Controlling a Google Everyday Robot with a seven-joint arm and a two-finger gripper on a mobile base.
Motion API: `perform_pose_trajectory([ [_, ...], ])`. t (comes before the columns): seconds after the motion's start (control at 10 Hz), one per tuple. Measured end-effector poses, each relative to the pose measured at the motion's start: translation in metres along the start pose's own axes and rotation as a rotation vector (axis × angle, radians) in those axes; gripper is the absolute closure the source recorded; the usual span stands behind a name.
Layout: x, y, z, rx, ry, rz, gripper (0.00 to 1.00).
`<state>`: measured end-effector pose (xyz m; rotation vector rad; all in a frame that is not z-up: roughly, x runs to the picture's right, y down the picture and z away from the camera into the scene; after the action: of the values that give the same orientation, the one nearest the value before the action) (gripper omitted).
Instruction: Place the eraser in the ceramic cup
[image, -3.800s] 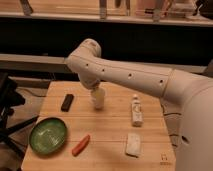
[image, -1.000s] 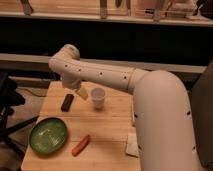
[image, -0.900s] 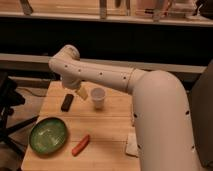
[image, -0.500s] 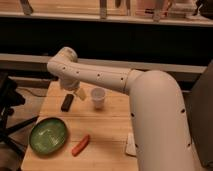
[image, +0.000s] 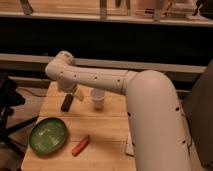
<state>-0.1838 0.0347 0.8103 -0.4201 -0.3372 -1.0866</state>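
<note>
The frame is dominated by the white robot arm (image: 150, 100), which rises from the lower right, where its bulk is cut off by the frame edge, and is stretched leftward across the middle to a rounded joint in the upper left. Much of the right half of the wooden tabletop (image: 107, 125) is covered by it, and the tabletop's right and lower edges are not seen. Behind, a dark shelf unit (image: 105, 37) is spread across the upper frame, and its contents are too blurred to be named. At the left edge a black piece of equipment (image: 7, 100) is cut off and cannot be identified.

A wide green bowl (image: 48, 136) is set at the lower left of the tabletop. The white ceramic cup (image: 98, 99) is seen upright left of centre, its rim partly hidden under the arm. The black eraser (image: 66, 102) is found lying flat on the tabletop to the left of the cup, apart from it.

The gripper (image: 75, 95) is hung below the wrist between the eraser and the cup, just beside the eraser's upper end. Its jaws are spread wide and nothing is held in them, though their outline is hard to make out.

An orange carrot-like stick (image: 81, 145) is laid right of the bowl. Only a sliver of a pale block (image: 128, 148) is visible at the arm's edge.
</note>
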Motion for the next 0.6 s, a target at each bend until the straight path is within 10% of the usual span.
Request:
perform_pose_trajectory([
  [0.6,-0.009,-0.017,0.017,0.001,0.012,-0.047,0.2],
])
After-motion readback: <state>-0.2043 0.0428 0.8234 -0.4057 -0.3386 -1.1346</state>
